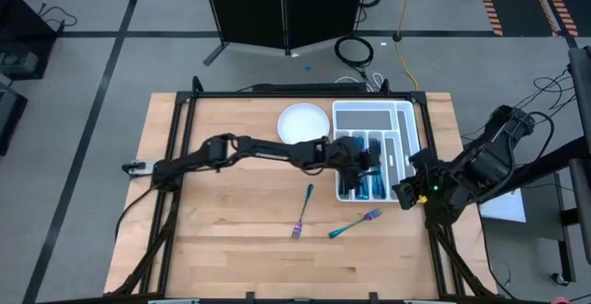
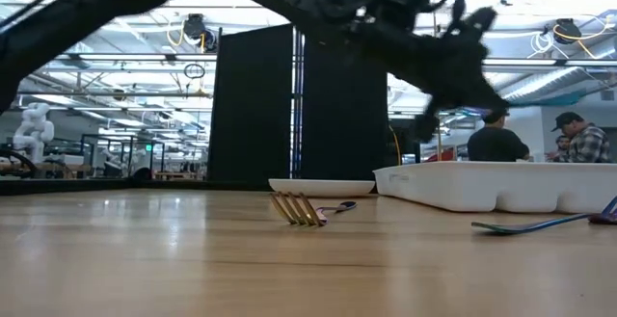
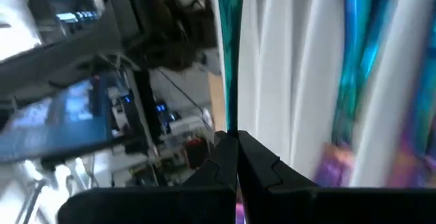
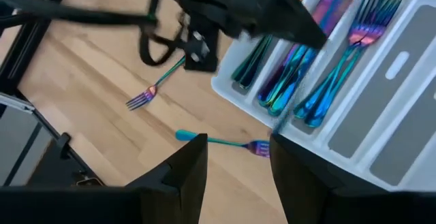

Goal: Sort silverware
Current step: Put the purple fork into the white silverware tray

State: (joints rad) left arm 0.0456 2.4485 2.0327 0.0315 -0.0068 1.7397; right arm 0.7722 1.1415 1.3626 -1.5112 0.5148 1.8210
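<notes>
— Two forks lie loose on the pale wood-grain table (image 1: 231, 221): one slim fork (image 1: 302, 213) with pinkish tines, one teal-handled fork (image 1: 355, 224) nearer the tray.

— And the rest of the silverware?

— Glossy blue-teal pieces (image 4: 320, 54) fill the long slots of the smooth white compartmented tray (image 1: 406, 119). A round white plate (image 1: 304, 123) sits just beside it.

— The pincers?

— The left gripper (image 3: 235, 157) is over the tray, fingers pressed together on a thin teal utensil handle (image 3: 229, 54). The right gripper (image 4: 235, 159) hovers by the tray's near corner, fingers apart, holding nothing.
</notes>
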